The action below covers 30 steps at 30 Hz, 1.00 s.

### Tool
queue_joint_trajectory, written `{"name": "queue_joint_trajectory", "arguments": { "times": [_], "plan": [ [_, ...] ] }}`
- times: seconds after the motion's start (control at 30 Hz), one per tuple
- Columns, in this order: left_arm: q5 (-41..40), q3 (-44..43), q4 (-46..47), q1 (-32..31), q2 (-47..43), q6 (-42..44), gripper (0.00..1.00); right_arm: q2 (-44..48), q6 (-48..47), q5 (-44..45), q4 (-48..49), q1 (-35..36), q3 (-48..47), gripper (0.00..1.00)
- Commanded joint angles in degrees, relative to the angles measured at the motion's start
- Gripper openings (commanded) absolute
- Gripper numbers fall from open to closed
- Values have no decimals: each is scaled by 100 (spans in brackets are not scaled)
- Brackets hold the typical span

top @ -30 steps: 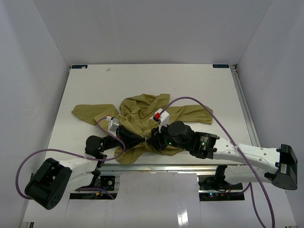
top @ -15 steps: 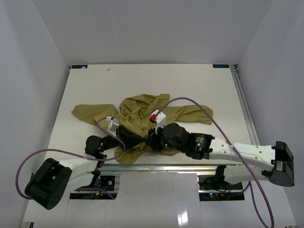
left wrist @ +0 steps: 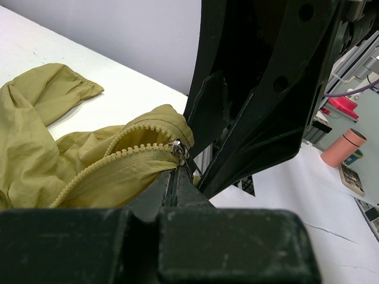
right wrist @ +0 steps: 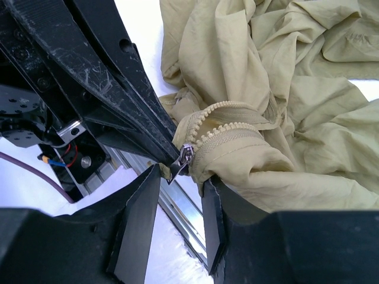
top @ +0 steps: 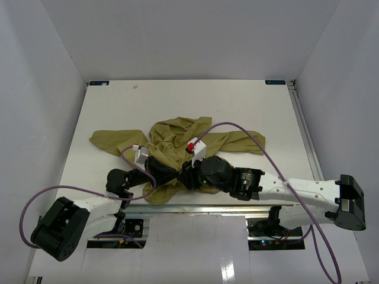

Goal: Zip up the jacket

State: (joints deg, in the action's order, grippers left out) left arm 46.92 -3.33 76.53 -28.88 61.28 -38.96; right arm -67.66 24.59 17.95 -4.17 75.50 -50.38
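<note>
The olive jacket lies crumpled at the table's near middle, sleeves spread to both sides. My left gripper is shut on the jacket's lower edge, right at the bottom end of the zipper; in the left wrist view its closed tips sit just under the metal slider, with both rows of teeth running off to the left. My right gripper is open, one finger on each side of the slider and its hanging pull tab. The right gripper's fingers hover over the jacket, behind the table's front rail.
The aluminium rail of the near table edge runs just in front of both grippers. Purple cables loop over the jacket and arms. White walls enclose the table. A pink cup stands off the table, beyond the right arm.
My right arm has slid left, bringing its jaws up to the left gripper at the zipper's bottom end. The left arm and the jacket have stayed put.
</note>
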Motion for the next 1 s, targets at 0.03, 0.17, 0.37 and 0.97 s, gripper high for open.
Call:
{"name": "queue_joint_trajectory", "arguments": {
  "times": [0.03, 0.17, 0.37, 0.97],
  "plan": [
    [-16, 32, 485, -12, -89, 75, 0, -11, 205, 245, 560, 106, 81, 41],
    [-46, 43, 432, -12, -149, 100, 0, -37, 255, 270, 591, 142, 106, 42],
    [-78, 45, 371, -12, -177, 134, 0, 50, 303, 374, 696, 248, 213, 45],
    [-83, 12, 173, -12, -293, 199, 0, 19, 457, 973, 267, 352, 20, 12]
  ]
}}
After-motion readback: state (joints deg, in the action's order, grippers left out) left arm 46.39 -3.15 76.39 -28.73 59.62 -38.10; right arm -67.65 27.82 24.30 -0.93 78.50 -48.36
